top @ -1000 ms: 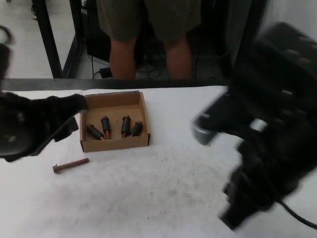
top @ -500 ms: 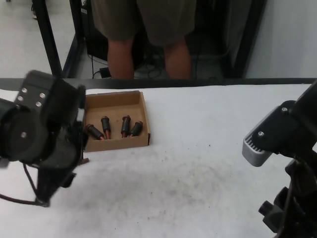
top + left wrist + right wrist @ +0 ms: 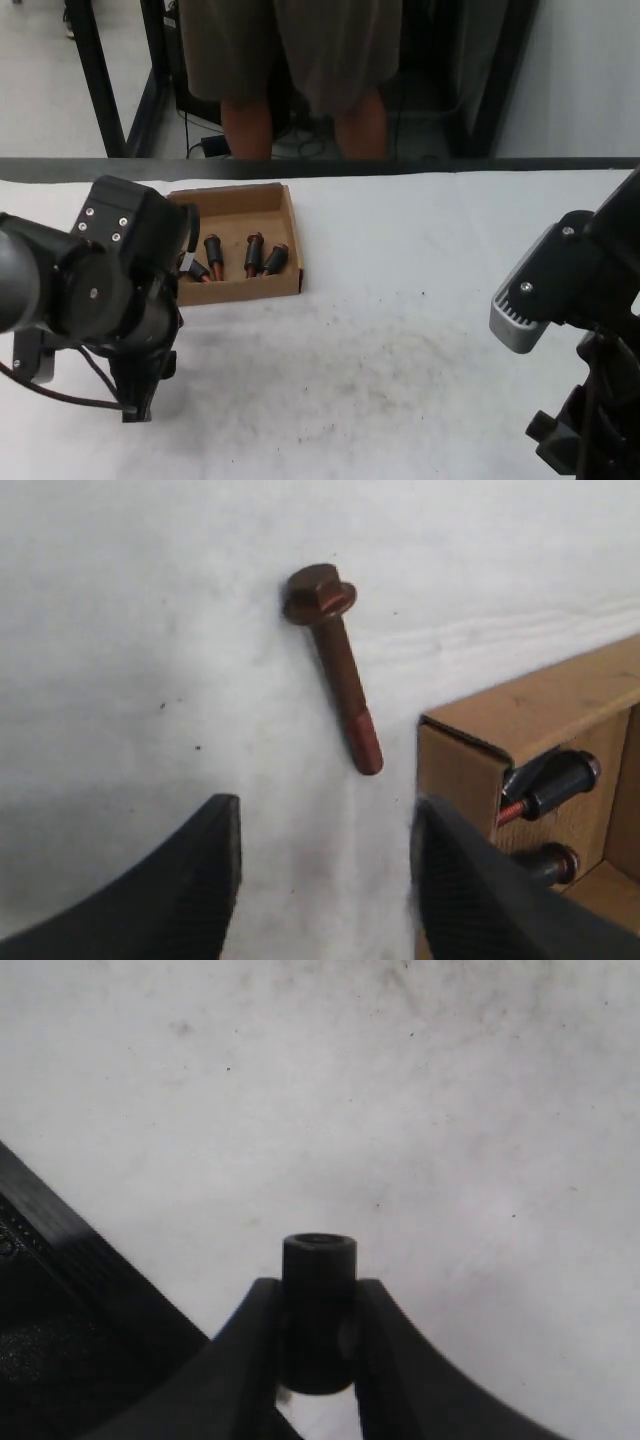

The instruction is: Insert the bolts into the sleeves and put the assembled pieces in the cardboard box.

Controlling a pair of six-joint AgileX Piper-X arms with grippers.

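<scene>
Left claw (image 3: 325,820): fingers spread wide, nothing between them, poised over the bare bench (image 3: 130,630); just past the fingertips, one bolt (image 3: 335,665), copper-brown, lying flat on the bench, six-sided flanged head at the far end from the claw, threaded tip pointing toward the near corner of the cardboard box (image 3: 460,770), close beside that corner but not touching it; inside the box, seen over its wall from the left wrist view, two assembled pieces (image 3: 555,780), dark sleeves with coppery bolt ends showing. Right claw (image 3: 318,1298): closed narrow on one sleeve (image 3: 318,1260), black, tube-shaped, pinched on both sides by the fingers, one end standing clear past the fingertips, white bench surface behind it; whether the sleeve touches the bench cannot be told. High view: left arm (image 3: 110,290), dark and bulky, low over the bench at the left, just in front of the box and overlapping its left front corner; cardboard box (image 3: 250,285), open-topped, shallow, toward the far left of the bench; within it four assembled pieces (image 3: 254,252) lying side by side, slightly fanned; right arm (image 3: 570,300) at the right edge, well apart from the box; bench (image 3: 400,300), white, faintly scuffed with dark specks across the middle.
</scene>
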